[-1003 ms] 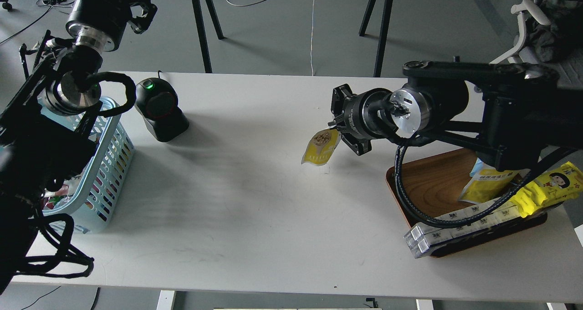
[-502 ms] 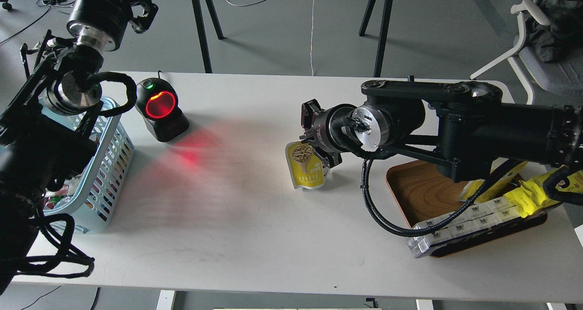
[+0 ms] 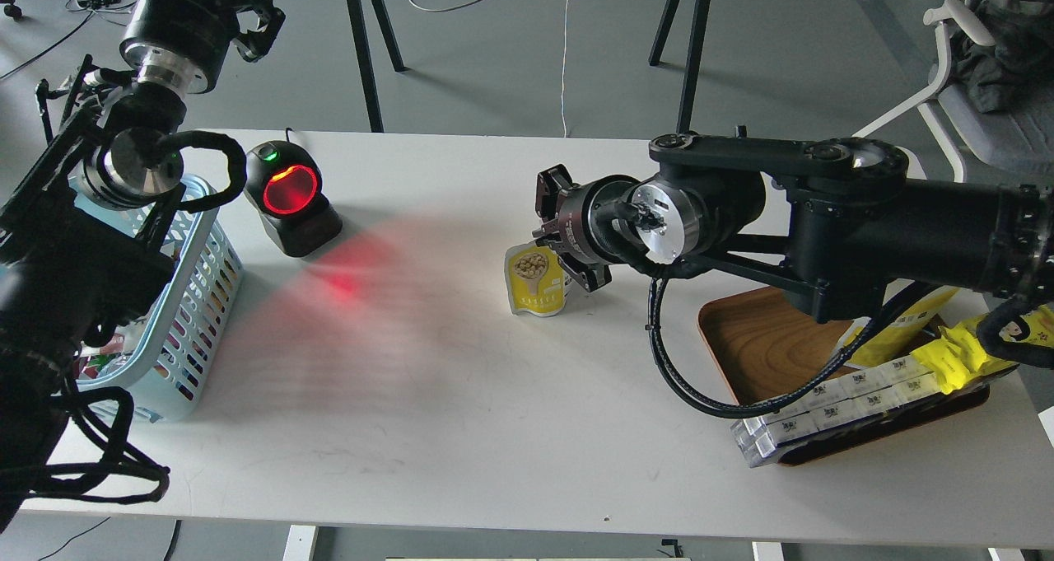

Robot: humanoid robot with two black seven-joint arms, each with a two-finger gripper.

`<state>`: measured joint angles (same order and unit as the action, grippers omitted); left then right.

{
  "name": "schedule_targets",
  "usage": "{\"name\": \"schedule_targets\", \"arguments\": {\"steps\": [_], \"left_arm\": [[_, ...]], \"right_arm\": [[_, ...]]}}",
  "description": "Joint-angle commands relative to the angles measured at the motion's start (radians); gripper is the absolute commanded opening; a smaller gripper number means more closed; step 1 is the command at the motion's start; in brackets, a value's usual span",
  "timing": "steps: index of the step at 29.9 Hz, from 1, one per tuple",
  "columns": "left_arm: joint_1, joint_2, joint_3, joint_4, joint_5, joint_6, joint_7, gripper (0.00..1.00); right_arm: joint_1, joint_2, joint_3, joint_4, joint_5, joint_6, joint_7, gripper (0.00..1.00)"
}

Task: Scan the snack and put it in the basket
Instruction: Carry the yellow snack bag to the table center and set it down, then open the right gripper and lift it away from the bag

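Desk (image 3: 461,429): bare at its near edge; nothing has shifted there over the last second.

Tray (image 3: 766,338): at the desk's right, far from the scanner, with packets and a clear box left untouched.

Basket (image 3: 193,297): at the desk's left edge, nearer than the scanner and just to its left; some goods already lie inside. The snack is not yet in it.

Snack (image 3: 537,281): standing upright at mid-desk, right of the scanner and well apart from it. A second ago it hung tilted, farther right, nearer the tray; it has since been carried toward the scanner and turned upright.

Right pincer (image 3: 568,244): at the snack's top edge, opening to release it on the desk. The arm has swung leftward with it in the past second.

Red glow (image 3: 346,277): cast on the desk from the scanner out toward the snack. It was absent a second ago and appeared half a second ago.

Scanner (image 3: 290,194): window now lit red, where only a small green lamp showed a second ago.

Left pincer (image 3: 255,21): raised at far left, beyond the basket and scanner, unmoved; too dark to tell how its fingers stand.

Meaning: the scan step looks under way, the reader apparently awake. Whether the code has registered cannot be told. The basket drop remains.
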<state>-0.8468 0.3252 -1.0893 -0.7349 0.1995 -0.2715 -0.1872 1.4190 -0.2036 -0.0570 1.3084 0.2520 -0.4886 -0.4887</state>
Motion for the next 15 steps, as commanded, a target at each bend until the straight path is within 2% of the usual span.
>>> {"name": "schedule_targets", "arguments": {"steps": [1, 9, 15], "left_arm": [[0.0, 0.002, 0.0, 0.0, 0.0, 0.0, 0.0, 1.0], [-0.003, 0.003, 0.002, 0.0, 0.001, 0.005, 0.002, 1.0], [-0.006, 0.017, 0.003, 0.011, 0.012, 0.008, 0.006, 1.0]], "right_arm": [[0.003, -0.005, 0.002, 0.0, -0.016, 0.0, 0.0, 0.46], [0.005, -0.051, 0.092, 0.015, -0.033, 0.0, 0.0, 0.83], [0.003, -0.137, 0.184, 0.063, -0.031, 0.0, 0.0, 0.97]]}}
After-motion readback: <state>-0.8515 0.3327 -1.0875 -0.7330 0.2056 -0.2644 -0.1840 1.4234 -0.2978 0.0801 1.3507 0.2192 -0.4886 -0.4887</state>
